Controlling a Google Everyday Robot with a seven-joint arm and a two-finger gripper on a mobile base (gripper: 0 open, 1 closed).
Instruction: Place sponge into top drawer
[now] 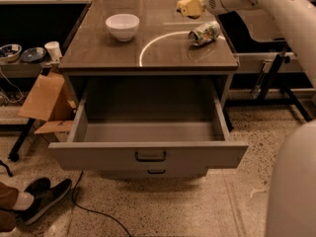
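Gripper (196,3) up at one o'clock, clenched on the pale yellow soft sponge (189,5); apparently held clear above the crushed drink can (204,33) for carrying; wide grey metal top drawer (148,155) gapes at six o'clock, ready to receive it

Soft sponge (188,6) in claw (195,3) over glossy tabletop (98,53)

The top drawer (148,157) is standing pulled out at frame centre, its cavity lying open from above with bare floor showing. The gripper (199,3) is hanging at upper right over the tabletop (98,53), clamping the sponge (188,6). A crushed can (204,32) is lying just below it, sitting between gripper and drawer. The white bowl (122,26) is sitting upper left, well apart. The robot arm (276,14) is crowding the right side.
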